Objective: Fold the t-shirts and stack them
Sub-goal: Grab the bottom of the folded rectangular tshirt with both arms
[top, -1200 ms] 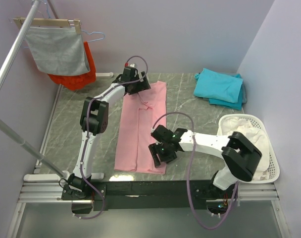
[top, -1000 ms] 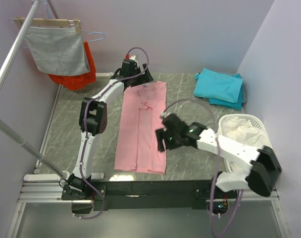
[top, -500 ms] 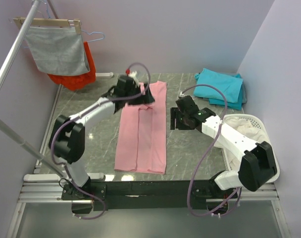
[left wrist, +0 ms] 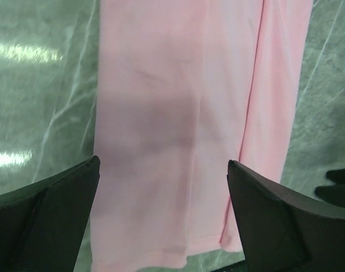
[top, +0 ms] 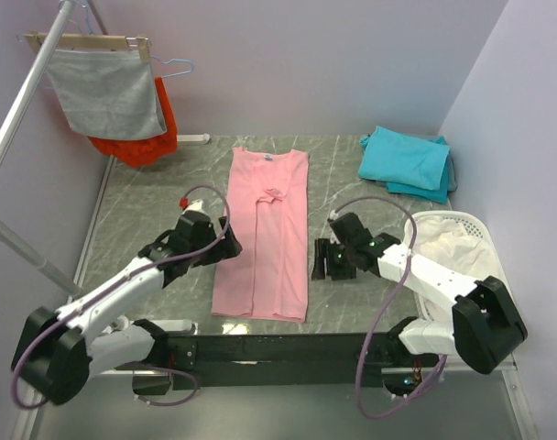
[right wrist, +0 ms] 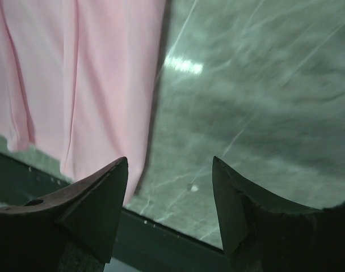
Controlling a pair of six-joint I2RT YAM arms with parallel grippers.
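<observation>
Evenness is wanted: the 2 near corners of the pink t-shirt (top: pixel 265 234) should be pinched together by the wide-open left gripper (top: pixel 225 242) and the half-open right gripper (top: pixel 321 261), both empty.

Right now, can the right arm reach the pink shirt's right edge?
Probably yes: the right arm's fingers hang open just beside the pink shirt, and nothing visible lies between them.

No legible text, label, brand or number appears in any view; the neck tag on the pink t-shirt (top: pixel 263 225) is too small to read.
</observation>
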